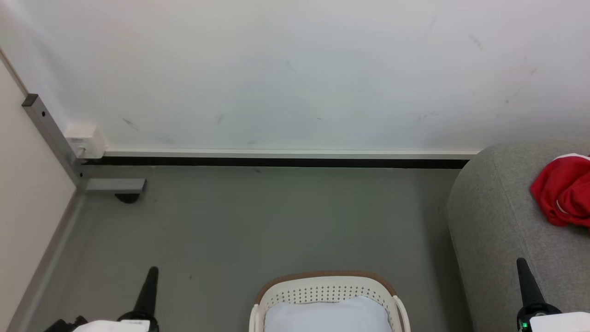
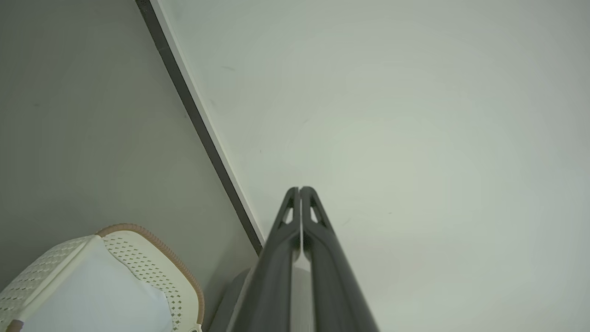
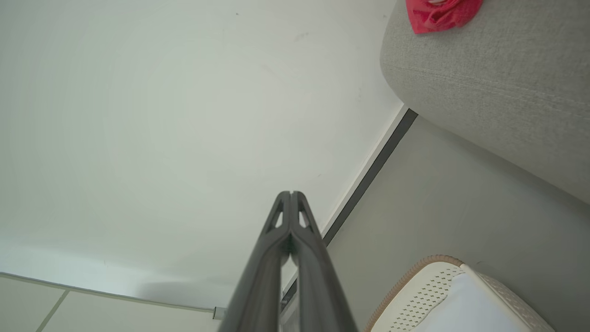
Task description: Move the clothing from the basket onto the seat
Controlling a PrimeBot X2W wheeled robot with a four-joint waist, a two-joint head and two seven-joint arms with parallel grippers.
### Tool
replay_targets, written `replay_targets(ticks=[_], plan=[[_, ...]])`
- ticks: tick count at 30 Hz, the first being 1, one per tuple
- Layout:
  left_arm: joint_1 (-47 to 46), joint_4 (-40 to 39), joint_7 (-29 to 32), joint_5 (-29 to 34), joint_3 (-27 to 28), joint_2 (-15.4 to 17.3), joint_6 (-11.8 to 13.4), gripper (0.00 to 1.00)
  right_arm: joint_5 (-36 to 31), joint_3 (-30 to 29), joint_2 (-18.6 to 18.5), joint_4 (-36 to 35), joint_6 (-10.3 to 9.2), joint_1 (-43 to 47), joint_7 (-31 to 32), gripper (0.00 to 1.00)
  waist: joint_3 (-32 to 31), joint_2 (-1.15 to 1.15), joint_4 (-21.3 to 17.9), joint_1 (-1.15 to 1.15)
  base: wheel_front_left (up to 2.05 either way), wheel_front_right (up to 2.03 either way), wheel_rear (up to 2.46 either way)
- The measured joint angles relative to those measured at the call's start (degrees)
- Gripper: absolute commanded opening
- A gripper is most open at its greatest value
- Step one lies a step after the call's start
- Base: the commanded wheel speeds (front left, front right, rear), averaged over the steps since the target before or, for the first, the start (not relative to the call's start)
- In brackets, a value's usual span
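Left gripper (image 1: 153, 270) and right gripper (image 1: 521, 262), each pressed together, are flanking one basket (image 1: 327, 277) on open floor (image 1: 276, 221); one clothing (image 1: 564, 191) bundle is lying near the seat (image 1: 498, 216) edge.

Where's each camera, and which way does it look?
Head view: on the head, facing forward and down at floor, wall, basket and seat; left gripper and right gripper show, shut.
Left wrist view: on the left wrist, looking along its shut fingers at the wall.
Right wrist view: on the right wrist, looking along its shut fingers at the wall; clothing lies on the seat.
Shared: all three see the basket and pale cloth.
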Motion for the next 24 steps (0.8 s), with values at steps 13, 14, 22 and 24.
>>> replay_targets(ticks=[13, 14, 22, 24], plan=[[-0.8, -0.4, 1.6, -5.6, 0.8, 0.0, -0.6, 0.00, 6.2, -0.6, -0.1, -0.7, 0.00, -0.2, 1.6, 0.00, 0.4, 0.00, 0.3, 0.00, 0.00, 0.00, 0.00], [-0.9, -0.5, 1.8, -6.2, 0.8, 0.0, -0.6, 0.00, 6.7, -0.7, -0.1, -0.7, 0.00, -0.3, 1.7, 0.00, 0.4, 0.00, 0.4, 0.00, 0.00, 0.00, 0.00], [-1.4, -0.7, 2.7, -9.4, 1.2, 0.1, -0.9, 0.00, 10.3, -1.0, -0.2, -1.0, 0.00, -0.9, 2.6, 0.00, 0.7, 0.00, 0.6, 0.00, 0.00, 0.00, 0.00], [-1.5, -0.7, 2.9, -10.5, 1.3, 0.1, -0.9, 0.00, 11.2, -1.0, -0.2, -1.1, 0.00, -1.0, 2.9, 0.00, 0.7, 0.00, 0.6, 0.00, 0.00, 0.00, 0.00]])
